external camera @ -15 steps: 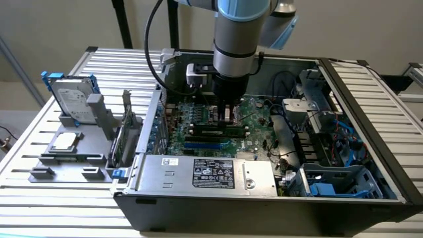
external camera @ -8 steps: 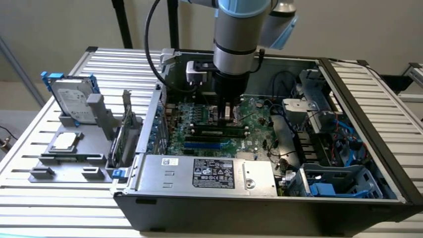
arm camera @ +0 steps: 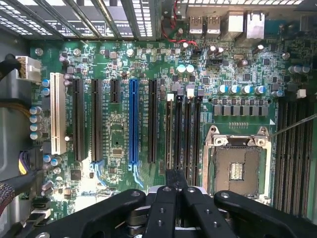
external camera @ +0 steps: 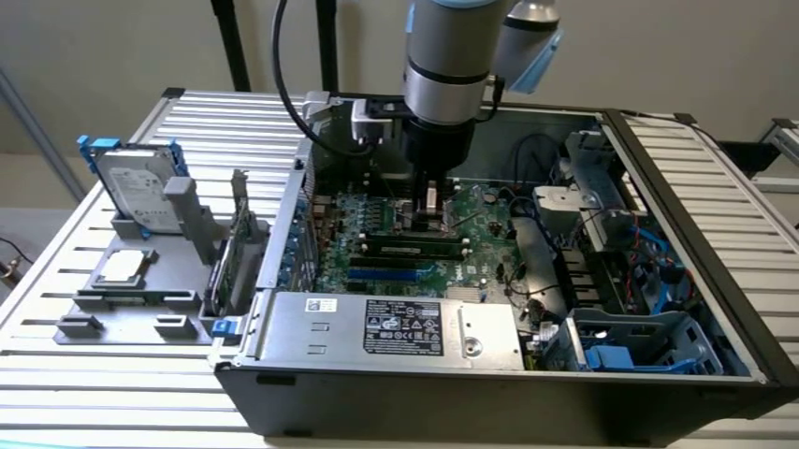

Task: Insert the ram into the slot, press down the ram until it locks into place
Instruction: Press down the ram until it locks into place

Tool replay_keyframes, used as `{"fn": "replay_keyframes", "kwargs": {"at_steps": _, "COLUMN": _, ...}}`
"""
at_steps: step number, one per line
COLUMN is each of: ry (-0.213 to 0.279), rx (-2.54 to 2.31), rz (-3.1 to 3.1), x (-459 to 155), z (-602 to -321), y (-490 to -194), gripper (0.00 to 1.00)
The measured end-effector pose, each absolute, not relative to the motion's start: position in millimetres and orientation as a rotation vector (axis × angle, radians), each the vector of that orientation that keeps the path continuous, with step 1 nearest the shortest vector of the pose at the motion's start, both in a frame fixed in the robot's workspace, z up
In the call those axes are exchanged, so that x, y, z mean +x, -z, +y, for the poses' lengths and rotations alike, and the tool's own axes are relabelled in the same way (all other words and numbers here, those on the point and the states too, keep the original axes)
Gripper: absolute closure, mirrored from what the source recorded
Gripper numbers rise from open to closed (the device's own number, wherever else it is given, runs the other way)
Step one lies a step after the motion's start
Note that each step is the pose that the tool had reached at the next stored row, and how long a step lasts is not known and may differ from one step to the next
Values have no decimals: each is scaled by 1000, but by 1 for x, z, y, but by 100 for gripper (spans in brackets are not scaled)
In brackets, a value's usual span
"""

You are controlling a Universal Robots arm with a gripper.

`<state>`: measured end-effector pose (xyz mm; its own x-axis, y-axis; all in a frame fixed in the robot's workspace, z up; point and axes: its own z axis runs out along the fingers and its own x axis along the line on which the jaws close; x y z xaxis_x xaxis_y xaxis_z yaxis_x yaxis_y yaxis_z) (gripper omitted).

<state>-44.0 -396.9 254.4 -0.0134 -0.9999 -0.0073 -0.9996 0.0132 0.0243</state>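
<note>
Just behind the silver power supply point(external camera: 387, 327), inside the open computer case point(external camera: 699, 234) on the tabletop point(external camera: 75, 281), the ram point(external camera: 407, 249) stands on edge in one of the black memory sockets of the motherboard point(external camera: 374, 210). It runs parallel to the power supply's long side, with a pale latch at each end. Whether those latches have caught cannot be told.

The gripper point(external camera: 431, 213) hangs right above the ram, low over the board and apart from the stick. In the wrist view the gripper point(arm camera: 176, 174) has its jaws drawn together, with nothing visible between them.

I judge the ram to be light, thin and stiff along its length, yet fragile. Its chips and its contact edge would not stand pinching or twisting. The safest hold is likely across the two flat faces near the middle of the top edge, keeping the stick upright. Any downward push is best spread along that top edge, or placed near both ends above the latches. A push at one end could tilt it in the socket and strain the board beneath.
</note>
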Motion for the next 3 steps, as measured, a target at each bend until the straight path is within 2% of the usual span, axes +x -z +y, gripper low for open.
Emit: {"fn": "replay_keyframes", "kwargs": {"at_steps": 3, "ry": 35, "rx": 2198, "rz": -2228, "x": -44, "z": -397, "y": -254, "gripper": 90}}
